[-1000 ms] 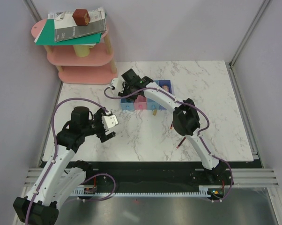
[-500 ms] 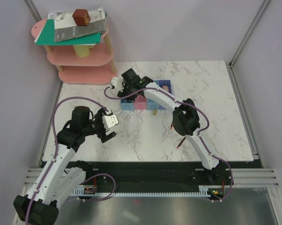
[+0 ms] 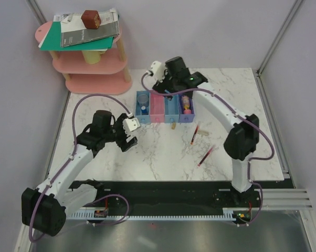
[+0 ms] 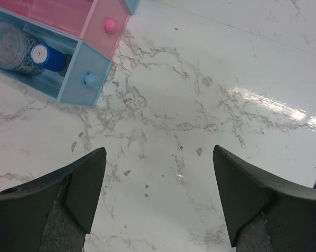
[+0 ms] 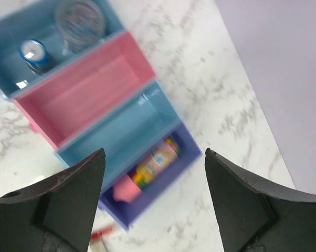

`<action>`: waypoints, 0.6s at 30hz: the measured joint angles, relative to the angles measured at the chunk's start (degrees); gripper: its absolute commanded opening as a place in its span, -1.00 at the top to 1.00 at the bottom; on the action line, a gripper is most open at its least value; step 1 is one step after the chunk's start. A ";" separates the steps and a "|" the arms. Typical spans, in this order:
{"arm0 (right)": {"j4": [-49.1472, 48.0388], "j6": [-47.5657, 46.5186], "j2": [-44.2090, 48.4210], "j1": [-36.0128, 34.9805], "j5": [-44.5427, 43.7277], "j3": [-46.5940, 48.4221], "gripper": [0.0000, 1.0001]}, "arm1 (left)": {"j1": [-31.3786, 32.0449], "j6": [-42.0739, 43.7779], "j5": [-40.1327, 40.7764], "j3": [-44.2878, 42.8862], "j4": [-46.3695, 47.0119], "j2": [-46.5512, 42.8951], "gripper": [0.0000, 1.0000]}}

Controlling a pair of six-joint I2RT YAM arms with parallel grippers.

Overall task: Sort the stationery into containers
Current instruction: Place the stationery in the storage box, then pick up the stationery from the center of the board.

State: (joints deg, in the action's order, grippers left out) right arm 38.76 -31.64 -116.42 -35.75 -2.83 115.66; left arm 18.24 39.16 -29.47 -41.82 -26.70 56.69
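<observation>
My right jaws hang spread and empty. A second ago they were low over the light blue bin (image 5: 13, 65); now they have lifted back to the far side of the containers (image 3: 157, 105). Left in that bin are the small blue cylinder (image 5: 33, 54) and the round clear piece (image 5: 79, 18). The pink-yellow tube (image 5: 147, 168) lies in the purple-blue bin (image 5: 163, 195) at the row's other end. My left jaws, also spread and empty, have edged toward the row's near-left corner. On the counter (image 3: 163, 157) in front of the row, two red pens (image 3: 193, 135) (image 3: 206, 156) and tan erasers (image 3: 172, 126) (image 3: 204, 134) wait; I judge they come next.
</observation>
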 measured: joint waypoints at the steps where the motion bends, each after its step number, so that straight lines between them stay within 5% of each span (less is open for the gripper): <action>1: 0.13 0.28 2.71 1.36 -0.07 -2.01 -0.68 | 1.11 -0.37 0.94 0.00 1.38 1.07 -0.79; 9: 0.81 1.95 20.85 11.39 -0.44 -26.82 -0.71 | 15.04 -2.67 15.74 -6.58 7.30 17.33 -0.71; 18: 3.67 2.93 28.96 13.18 1.20 -43.67 -0.70 | 20.59 -10.71 24.22 -24.46 9.44 33.51 -0.69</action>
State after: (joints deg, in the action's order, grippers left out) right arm 42.44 -28.71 -87.46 -22.57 -1.63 71.99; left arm 38.83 28.45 -5.26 -66.28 -17.26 90.19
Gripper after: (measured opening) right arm 0.852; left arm 0.850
